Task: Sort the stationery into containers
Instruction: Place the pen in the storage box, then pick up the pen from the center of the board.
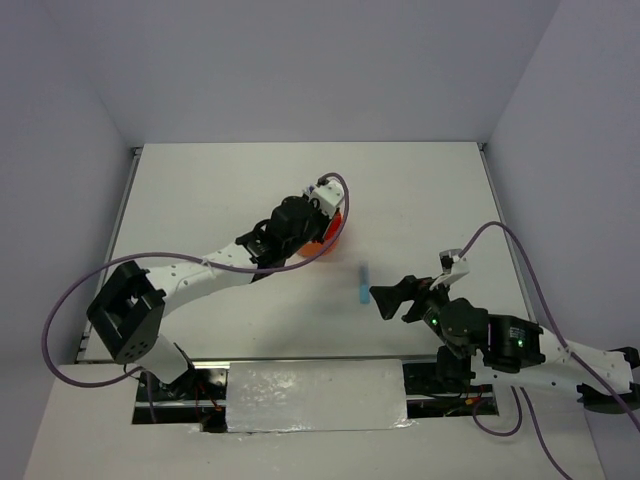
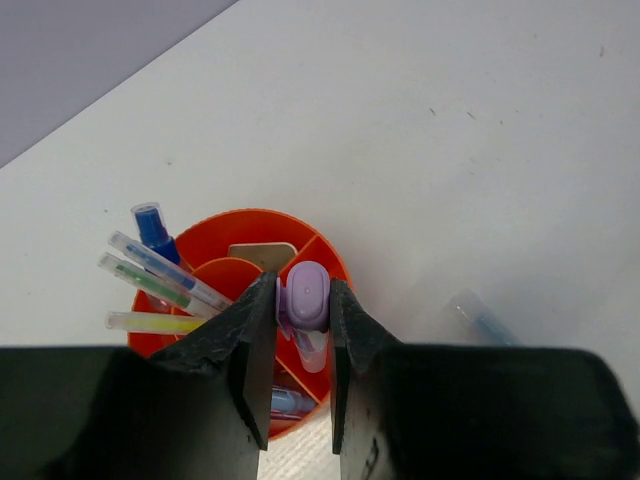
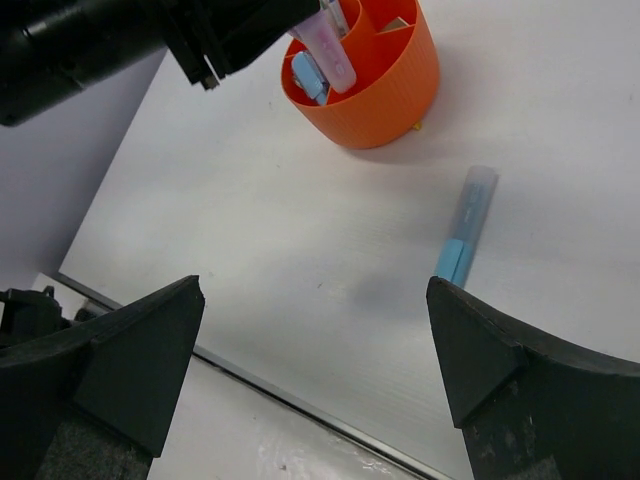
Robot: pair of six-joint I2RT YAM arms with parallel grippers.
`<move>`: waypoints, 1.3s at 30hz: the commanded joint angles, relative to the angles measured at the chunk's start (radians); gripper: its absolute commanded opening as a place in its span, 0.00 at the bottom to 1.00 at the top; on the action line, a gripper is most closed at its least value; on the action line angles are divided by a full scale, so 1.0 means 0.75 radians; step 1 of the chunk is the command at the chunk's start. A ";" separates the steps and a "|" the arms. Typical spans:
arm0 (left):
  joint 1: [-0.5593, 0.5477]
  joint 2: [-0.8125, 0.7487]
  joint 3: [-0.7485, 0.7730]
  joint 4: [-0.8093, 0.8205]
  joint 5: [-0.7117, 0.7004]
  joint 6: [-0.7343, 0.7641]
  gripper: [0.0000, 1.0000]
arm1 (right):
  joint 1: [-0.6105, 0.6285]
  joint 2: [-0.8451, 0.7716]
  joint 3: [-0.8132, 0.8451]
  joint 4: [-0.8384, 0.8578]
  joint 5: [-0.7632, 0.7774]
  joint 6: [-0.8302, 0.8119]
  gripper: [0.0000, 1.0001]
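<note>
My left gripper (image 2: 303, 300) hangs right over the round orange container (image 2: 250, 222), shut on a stubby lilac marker (image 2: 306, 295) whose lower end dips into one compartment. Thin pens (image 2: 160, 275) and a blue-capped one lean out of the other compartments. In the top view the left gripper (image 1: 314, 220) covers most of the container (image 1: 331, 232). A light-blue marker (image 1: 362, 284) lies flat on the table just ahead of my right gripper (image 1: 385, 298). The right gripper (image 3: 315, 290) stands wide open and holds nothing, with the blue marker (image 3: 465, 225) beyond its right finger.
The right wrist view shows the orange container (image 3: 385, 95) at the far side with the left arm's black wrist (image 3: 120, 40) above it. The table's near metal edge (image 3: 300, 395) runs under the right gripper. Grey walls enclose the table.
</note>
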 commanded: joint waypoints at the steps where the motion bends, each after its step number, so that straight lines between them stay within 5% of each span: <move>1: 0.063 0.023 0.065 0.169 0.140 0.095 0.01 | 0.003 0.049 0.060 -0.027 0.016 0.003 1.00; 6: 0.088 0.054 0.071 0.189 0.200 0.085 0.07 | 0.003 0.086 0.054 0.004 0.016 -0.034 1.00; 10: 0.096 0.092 0.053 0.202 0.214 0.055 0.23 | 0.003 0.094 0.044 0.031 0.018 -0.044 1.00; 17: 0.098 0.041 -0.037 0.234 0.200 -0.052 0.78 | -0.001 0.164 0.019 0.010 0.038 0.019 1.00; 22: 0.096 -0.091 -0.072 0.175 0.110 -0.127 0.99 | -0.170 0.391 0.015 0.029 -0.123 0.048 1.00; 27: 0.072 -0.265 0.067 -0.175 -0.019 -0.262 0.99 | -0.563 0.671 -0.042 0.216 -0.500 -0.073 0.98; 31: 0.063 -0.384 0.191 -0.538 -0.113 -0.422 0.99 | -0.617 0.942 0.039 0.231 -0.514 -0.105 0.92; 33: 0.065 -0.459 0.208 -0.720 -0.129 -0.526 0.99 | -0.617 1.049 0.074 0.235 -0.512 -0.113 0.78; 39: 0.063 -0.785 0.059 -0.856 -0.015 -0.651 0.99 | -0.639 1.391 0.158 0.319 -0.549 -0.136 0.62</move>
